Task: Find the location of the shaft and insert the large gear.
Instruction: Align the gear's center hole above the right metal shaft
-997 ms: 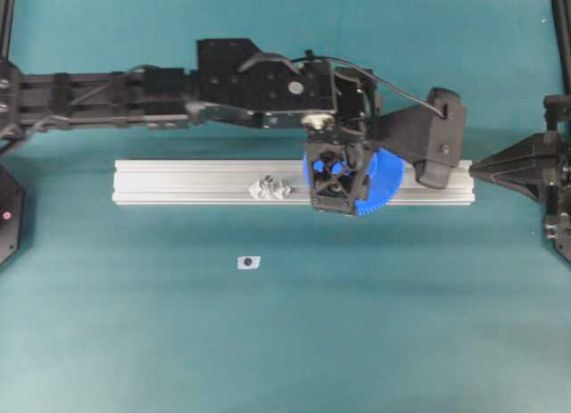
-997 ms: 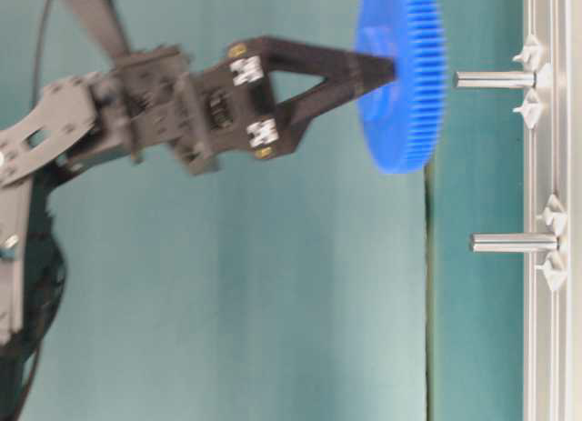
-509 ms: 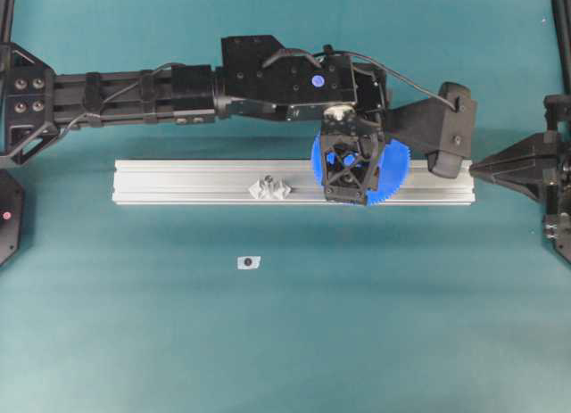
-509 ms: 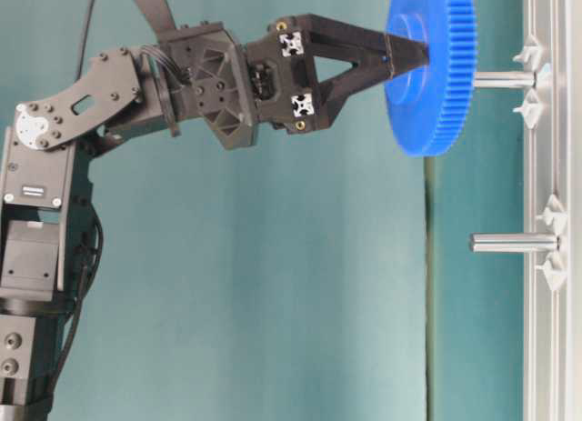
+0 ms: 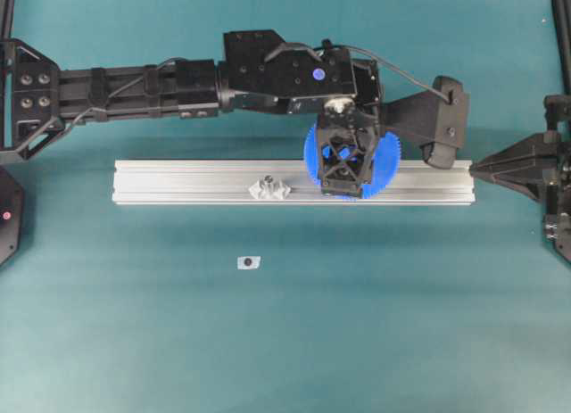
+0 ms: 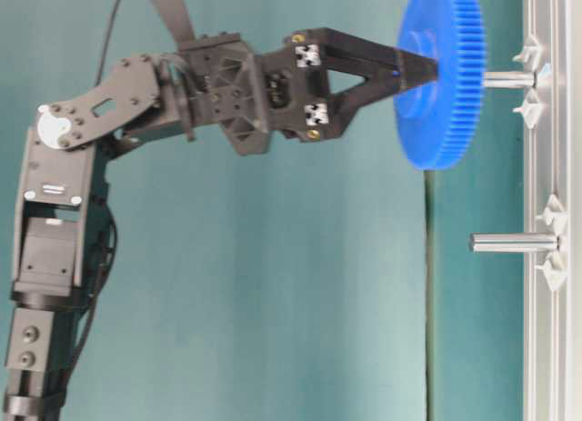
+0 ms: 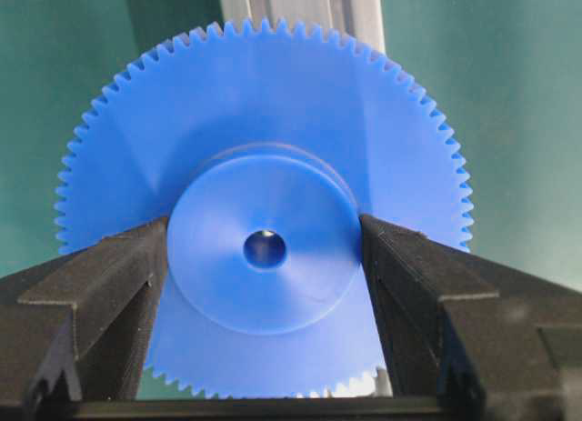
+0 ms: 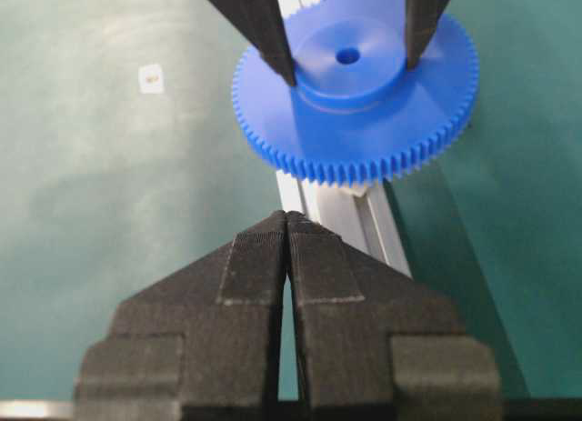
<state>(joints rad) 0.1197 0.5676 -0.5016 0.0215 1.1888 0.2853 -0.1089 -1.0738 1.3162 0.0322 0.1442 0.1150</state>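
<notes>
The aluminium rail (image 5: 196, 182) is the landmark here, lying across the teal table (image 5: 285, 342). Above its right-hand part reaches the left arm (image 5: 161, 78), whose left gripper (image 5: 344, 174) points down at the rail. Its jaws stand fairly wide, clamped on either side of the raised round hub of the large gear (image 7: 264, 239), so the gear hangs flat and level over the rail, wider than the rail itself. Off the rail's right end waits the right gripper (image 8: 287, 248), jaws pressed together and holding nothing.

On the rail stand two pegs. The shaft (image 6: 507, 78) sits directly under the gear, between its clear mounts; in the table-level view the gear's face is just at or over the shaft's tip, and I cannot tell whether the tip has entered the bore. The other peg (image 6: 514, 243) stands further along the rail, well clear of the gear. Off the rail lies a small white tag (image 5: 249, 262).

In the wrist view a pale glint shows in the centre hole (image 7: 265, 249), which suggests the bore is nearly lined up with the shaft.

To do the insertion well, I would keep the gear level, centre the hole on that glint, then lower straight along the shaft without side push. Release only once the hub is seated low on the peg.
</notes>
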